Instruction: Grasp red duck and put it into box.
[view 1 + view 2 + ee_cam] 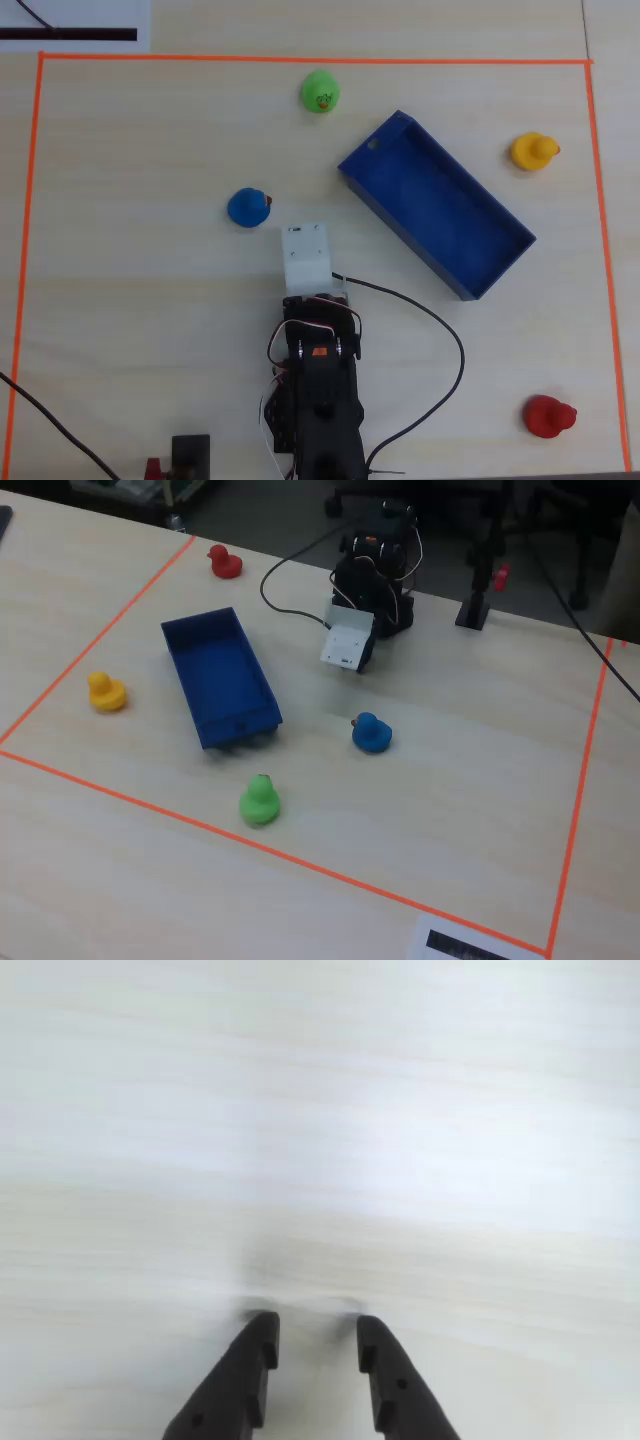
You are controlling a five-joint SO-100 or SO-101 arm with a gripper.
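The red duck [549, 416] sits on the table at the lower right of the overhead view, and at the far left corner in the fixed view [224, 561]. The dark-blue box [435, 205] lies diagonally at centre right, open-topped and empty, and also shows in the fixed view [220, 677]. My gripper [315, 1328] points down at bare table in the wrist view, its two black fingers slightly apart with nothing between them. In the overhead view the white wrist housing [305, 255] hides it. The arm stands folded, far from the red duck.
A blue duck [248, 207] sits just left of the wrist housing. A green duck [320, 91] is at the top centre and a yellow duck [533, 151] at the upper right. Orange tape [300, 60] frames the work area. A black cable [440, 330] loops to the right of the arm's base.
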